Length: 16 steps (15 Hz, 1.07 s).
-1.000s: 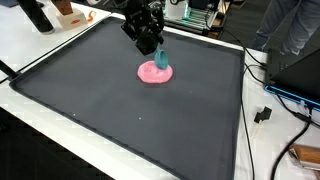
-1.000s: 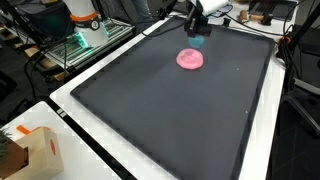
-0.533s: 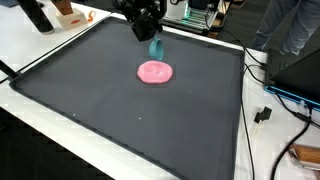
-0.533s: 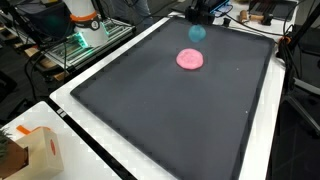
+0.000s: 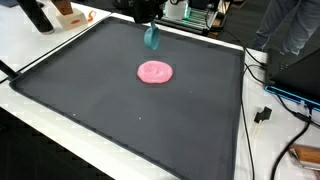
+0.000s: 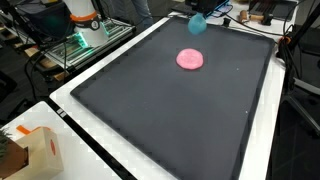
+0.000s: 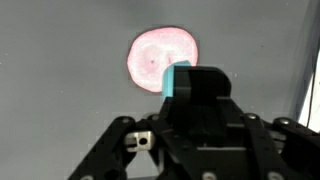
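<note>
1. Your tool [image 5: 147,20] is shut on the teal piece [image 5: 152,38], holding it in the air over the pink disc.
2. The pink disc [image 5: 154,72] lies flat on the black mat [image 5: 110,115], apart from the piece.
3. The mat covers the white desk [image 5: 45,45].

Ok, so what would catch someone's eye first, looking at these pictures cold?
A bright pink disc lies flat near the middle of a big black mat that covers most of the table. Above the disc, a small teal object hangs in the air, pinched between the robot's fingers.
</note>
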### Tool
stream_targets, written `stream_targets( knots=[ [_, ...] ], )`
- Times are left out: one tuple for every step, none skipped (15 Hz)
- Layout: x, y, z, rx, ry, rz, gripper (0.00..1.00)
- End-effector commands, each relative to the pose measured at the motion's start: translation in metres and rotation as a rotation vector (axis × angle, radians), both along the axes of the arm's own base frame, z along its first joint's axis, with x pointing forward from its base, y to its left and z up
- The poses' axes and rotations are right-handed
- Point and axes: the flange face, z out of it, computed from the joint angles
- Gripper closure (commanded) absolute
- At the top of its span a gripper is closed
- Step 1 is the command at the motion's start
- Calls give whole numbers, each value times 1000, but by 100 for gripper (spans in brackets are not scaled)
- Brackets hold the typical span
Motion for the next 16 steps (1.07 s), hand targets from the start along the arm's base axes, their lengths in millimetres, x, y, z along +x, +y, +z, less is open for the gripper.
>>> stream_targets(
  knots=[
    [-14,10,20,-67,-5,-33,75],
    [-16,12,24,-76,-9,-38,75],
    [-18,14,28,-86,-15,-34,75],
    [-19,17,31,-97,-23,-33,75],
    [-20,19,34,-105,-29,-32,75],
    [-21,20,37,-111,-43,-43,75],
    [-22,22,40,-114,-47,-44,75],
    [-22,24,43,-120,-55,-54,75],
    [-23,25,45,-125,-61,-59,75],
    [-24,27,47,-128,-68,-69,75],
    [-24,28,49,-133,-72,-74,75],
    [-25,30,50,-142,-82,-80,75],
    [-17,27,44,-108,-70,-61,75],
    [-17,28,45,-109,-71,-62,50],
    [-17,28,44,-109,-70,-62,50],
    [-17,28,44,-110,-69,-62,50]
  ],
)
